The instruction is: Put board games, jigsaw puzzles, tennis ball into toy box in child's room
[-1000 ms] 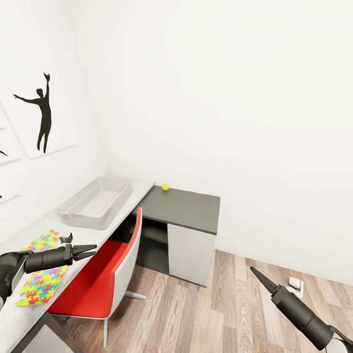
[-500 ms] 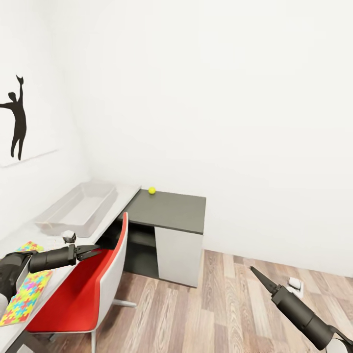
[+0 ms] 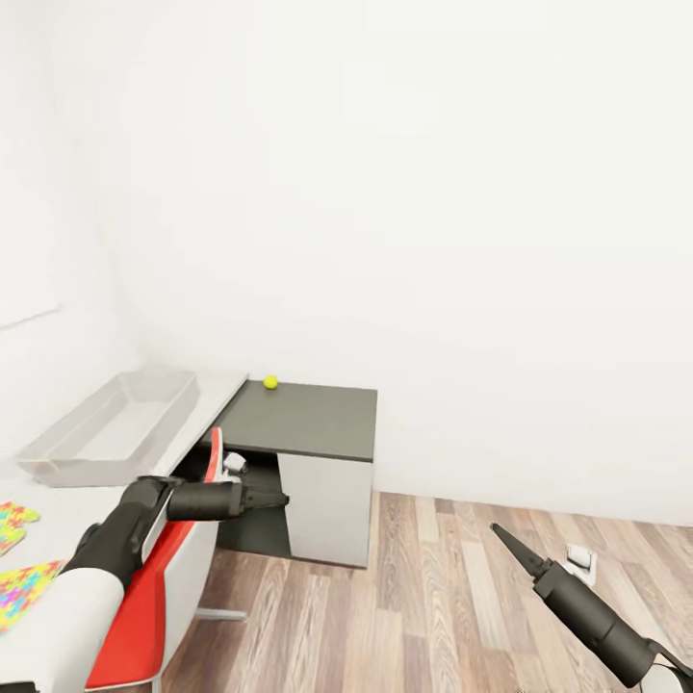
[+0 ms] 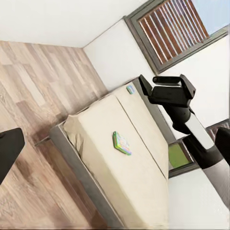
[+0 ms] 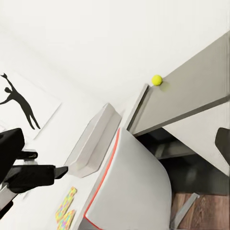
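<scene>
overall, lines run from the biggest thing to the smallest.
room: white walls and a wood floor (image 3: 452,597), seen from the robot's head.
bed: in the left wrist view, a beige bed (image 4: 129,163) stands on the wood floor under a slatted window.
table: an l-shaped table (image 3: 308,423) sits in the room's corner, with a light wing along the left wall and a dark wing at the far end.
chair: a red and white chair (image 3: 159,577) is pushed up to the light wing's front edge.
toy box: a clear, shallow toy box (image 3: 111,428) rests on the light wing near the corner; it looks empty.
left gripper: the left gripper (image 3: 269,500) hangs in front of the table, beside the chair, fingers spread wide, holding nothing.
right gripper: the right gripper (image 3: 502,535) points up over the floor, well apart from the table, its fingers spread wide, carrying nothing.
jigsaw puzzles: bright jigsaw puzzles (image 3: 21,577) lie at the near end of the light wing.
board game: a small colourful board game (image 4: 122,143) lies mid-bed.
tennis ball: a yellow tennis ball (image 3: 270,382) sits at the dark wing's back edge, near the wall.
step: probably between pickups, with nothing held or boxed.
next move: likely facing one toy squarely, then reaching.
</scene>
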You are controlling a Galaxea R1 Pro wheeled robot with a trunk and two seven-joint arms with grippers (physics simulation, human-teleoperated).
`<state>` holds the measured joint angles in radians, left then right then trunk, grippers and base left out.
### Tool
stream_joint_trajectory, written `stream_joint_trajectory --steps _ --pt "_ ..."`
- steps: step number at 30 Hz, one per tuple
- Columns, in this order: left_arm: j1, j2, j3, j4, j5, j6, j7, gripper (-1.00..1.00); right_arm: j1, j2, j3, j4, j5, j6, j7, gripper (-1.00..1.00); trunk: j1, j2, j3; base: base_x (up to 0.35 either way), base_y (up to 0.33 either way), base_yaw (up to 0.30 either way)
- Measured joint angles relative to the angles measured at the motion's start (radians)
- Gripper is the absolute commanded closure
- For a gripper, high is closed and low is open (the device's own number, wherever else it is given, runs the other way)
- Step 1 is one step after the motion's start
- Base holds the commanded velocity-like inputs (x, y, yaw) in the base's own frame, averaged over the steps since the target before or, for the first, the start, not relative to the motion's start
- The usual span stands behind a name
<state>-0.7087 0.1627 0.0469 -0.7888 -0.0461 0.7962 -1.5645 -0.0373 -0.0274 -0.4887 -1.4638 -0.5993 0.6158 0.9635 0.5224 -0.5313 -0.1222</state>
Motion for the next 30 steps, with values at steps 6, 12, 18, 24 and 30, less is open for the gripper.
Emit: stream_joint_trajectory --steps 6,12,18,24,30 --pt "0.006 -0.014 -0.065 -0.005 -0.004 0.001 0.010 -1.00 0.000 0.000 0.000 0.000 0.000 0.000 0.000 -1.00 0.000 0.000 0.007 0.000 0.000 -0.207" --pt "0.017 -0.019 -0.095 -0.006 -0.006 0.002 0.189 -1.00 0.000 0.000 0.000 0.000 -0.001 0.000 0.000 -1.00 0.000 0.000 0.015 0.000 0.000 -0.207" --pt "0.019 -0.022 -0.100 -0.006 -0.005 0.000 0.271 -1.00 0.000 0.000 0.000 0.000 -0.002 0.000 0.001 -1.00 0.000 0.000 0.022 0.000 0.000 -0.207" --pt "0.019 -0.022 -0.099 -0.006 -0.005 -0.039 0.277 -1.00 0.000 -0.001 0.000 0.000 -0.002 0.001 0.001 -1.00 0.000 0.000 0.029 0.000 0.000 -0.207" --pt "0.019 -0.022 -0.101 -0.006 -0.006 -0.058 0.278 -1.00 0.000 -0.002 -0.001 0.000 -0.003 0.003 0.001 -1.00 0.000 0.000 0.036 0.000 0.000 -0.207"
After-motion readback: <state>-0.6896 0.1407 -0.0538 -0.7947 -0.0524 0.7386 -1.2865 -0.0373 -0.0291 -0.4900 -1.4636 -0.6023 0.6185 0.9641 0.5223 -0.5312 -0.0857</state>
